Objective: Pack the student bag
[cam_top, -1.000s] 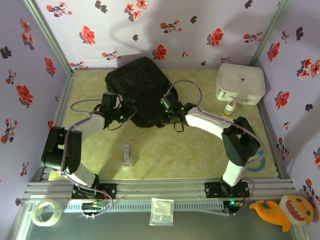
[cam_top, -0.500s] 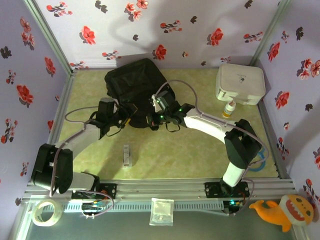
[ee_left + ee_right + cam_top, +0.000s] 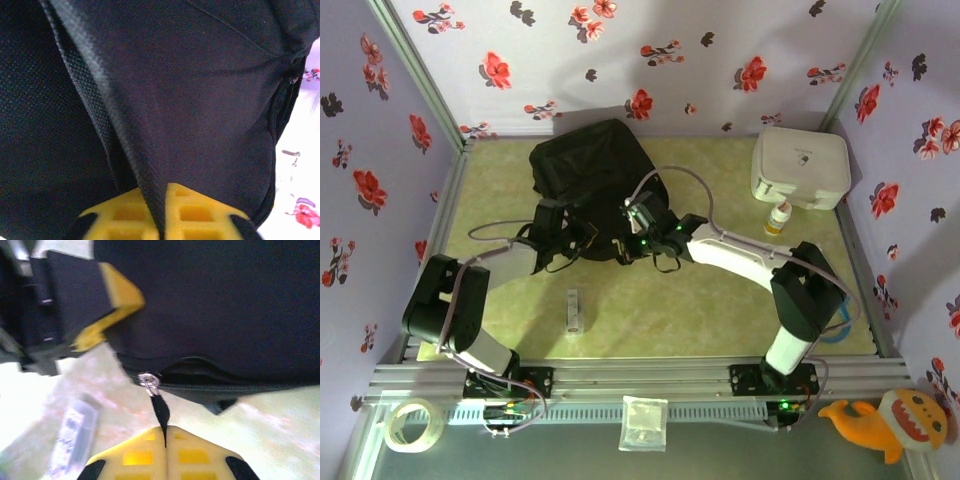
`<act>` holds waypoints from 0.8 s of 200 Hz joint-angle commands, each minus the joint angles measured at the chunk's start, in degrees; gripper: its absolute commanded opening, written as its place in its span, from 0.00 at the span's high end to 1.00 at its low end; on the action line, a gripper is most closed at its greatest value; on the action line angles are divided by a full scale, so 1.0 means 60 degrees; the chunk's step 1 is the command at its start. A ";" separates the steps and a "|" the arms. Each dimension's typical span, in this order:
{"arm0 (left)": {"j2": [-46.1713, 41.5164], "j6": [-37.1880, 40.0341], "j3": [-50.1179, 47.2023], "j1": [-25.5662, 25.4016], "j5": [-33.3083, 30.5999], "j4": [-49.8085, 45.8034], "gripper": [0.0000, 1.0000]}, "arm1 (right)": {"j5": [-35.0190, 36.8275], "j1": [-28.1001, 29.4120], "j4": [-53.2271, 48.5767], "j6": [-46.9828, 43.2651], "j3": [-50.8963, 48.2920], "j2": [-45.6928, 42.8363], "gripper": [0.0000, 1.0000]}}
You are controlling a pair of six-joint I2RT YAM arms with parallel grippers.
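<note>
I am clamping the zip pull [image 3: 160, 410] in my right gripper [image 3: 166, 430], and a fold of the bag [image 3: 210, 100] in my left gripper [image 3: 161, 194]. Recommending a straight draw, fabric taut.

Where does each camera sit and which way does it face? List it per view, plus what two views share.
Top external: above and behind the bases, looking down at the table; both arms reach to the bag.
Left wrist: on the left arm, facing the bag up close; left gripper shut on the bag's fabric.
Right wrist: low, facing the bag's zip; right gripper shut on the zip pull.
Shared: right wrist and top views both show the left gripper at the bag.
</note>
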 commanded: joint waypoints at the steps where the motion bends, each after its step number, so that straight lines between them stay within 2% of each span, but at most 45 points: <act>1: 0.0179 0.0526 0.0255 0.0039 -0.0862 -0.0367 1.00 | 0.2610 0.0050 -0.1245 0.0696 -0.0290 -0.0604 1.00; 33: 0.0205 0.0679 0.0229 0.0101 -0.0883 -0.0464 1.00 | 0.4385 -0.0060 -0.2069 0.1647 -0.0304 -0.0544 1.00; 85: 0.0020 0.0941 0.0240 0.0181 -0.0866 -0.0690 1.00 | 0.5041 -0.0520 -0.2605 0.2476 -0.0123 -0.0223 1.00; 142: -0.0317 0.1434 0.0443 0.0213 -0.0762 -0.1137 1.00 | 0.5049 -0.1397 -0.2390 0.2054 -0.0029 -0.0141 1.00; 160: -0.0319 0.1524 0.0510 0.0206 -0.0542 -0.1124 1.00 | 0.4083 -0.1453 -0.1822 0.1416 -0.0081 -0.0267 1.00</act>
